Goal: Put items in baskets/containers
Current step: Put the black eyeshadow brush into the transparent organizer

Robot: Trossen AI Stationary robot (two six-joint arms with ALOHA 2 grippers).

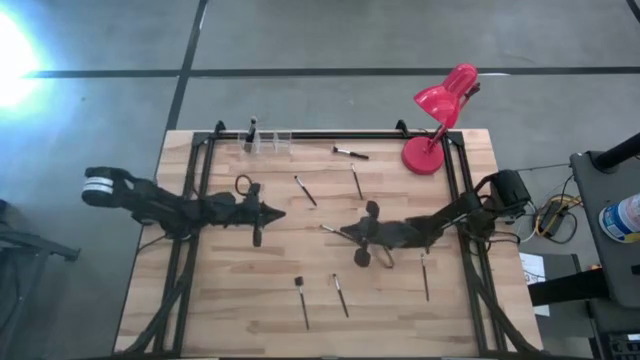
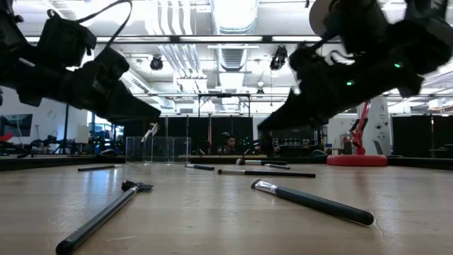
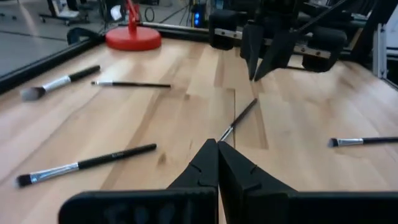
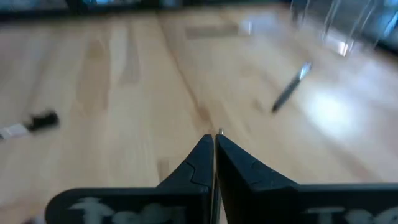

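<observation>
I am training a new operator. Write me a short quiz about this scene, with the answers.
1. True or false: one brush already stands in the clear containers.
2. The left gripper is: A open; B shut on a brush; C shut and empty.
3. Fill in: at the far right corner of the table stands a red ____.
Key: 1 true; 2 C; 3 lamp.

No readable text, labels, brands or numbers anywhere. One brush (image 3: 87,164) near the surface's middle carries a faint pale mark on its handle, too small to read. Gripper housings show pale blurred shapes in both wrist views, illegible. Room beyond the far edge: no legible signs.
</observation>
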